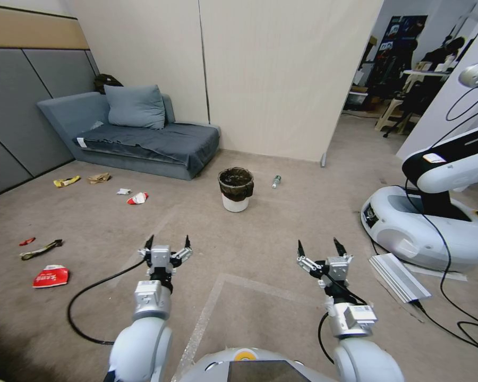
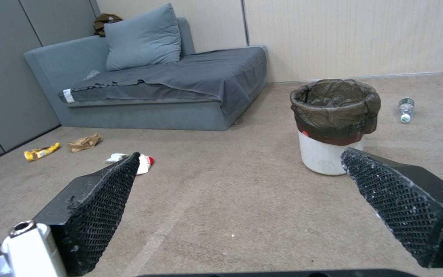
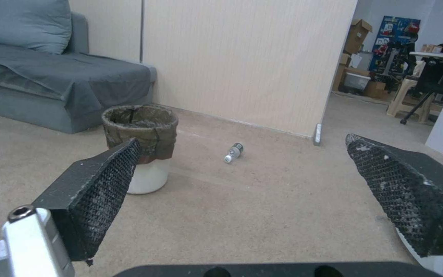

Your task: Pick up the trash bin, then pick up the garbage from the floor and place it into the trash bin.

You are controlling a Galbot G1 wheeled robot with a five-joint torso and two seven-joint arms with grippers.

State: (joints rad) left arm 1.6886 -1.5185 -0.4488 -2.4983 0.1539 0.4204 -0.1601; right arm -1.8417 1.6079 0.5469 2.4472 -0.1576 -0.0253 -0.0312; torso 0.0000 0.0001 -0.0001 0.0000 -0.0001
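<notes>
the trash bin [image 1: 235,190] stands upright on the carpet [image 1: 281,233] ahead of the robot, near the foot of the grey sofa [image 1: 138,135] and just in front of the beige partition wall [image 1: 281,74], a white bucket with its dark bag folded over the rim, nothing touching it. both arms reach forward and low with the bin roughly between them but well beyond, which reads as a ready pose for an approach not yet made. the left gripper [image 1: 168,243] is spread wide and holds nothing; the right gripper [image 1: 319,246] likewise gapes empty, its mesh-faced pads [image 3: 104,192] framing the small bottle in the right wrist view. the garbage lies scattered, mostly to the robot's left: a yellow wrapper [image 1: 66,181] and crumpled brown paper [image 1: 99,178] by the sofa's base, a white tissue [image 1: 124,191] beside a red-and-white wrapper [image 1: 137,198], a small red scrap [image 1: 27,241], a dark strip [image 1: 41,249] and a flat red packet [image 1: 51,276] nearer the robot. a small clear bottle [image 1: 275,182] lies on its side just right of the bin. the red packet bears white lettering too small to read; the bottle's green label is equally illegible. another white robot base [image 1: 425,228] sits at the right.
</notes>
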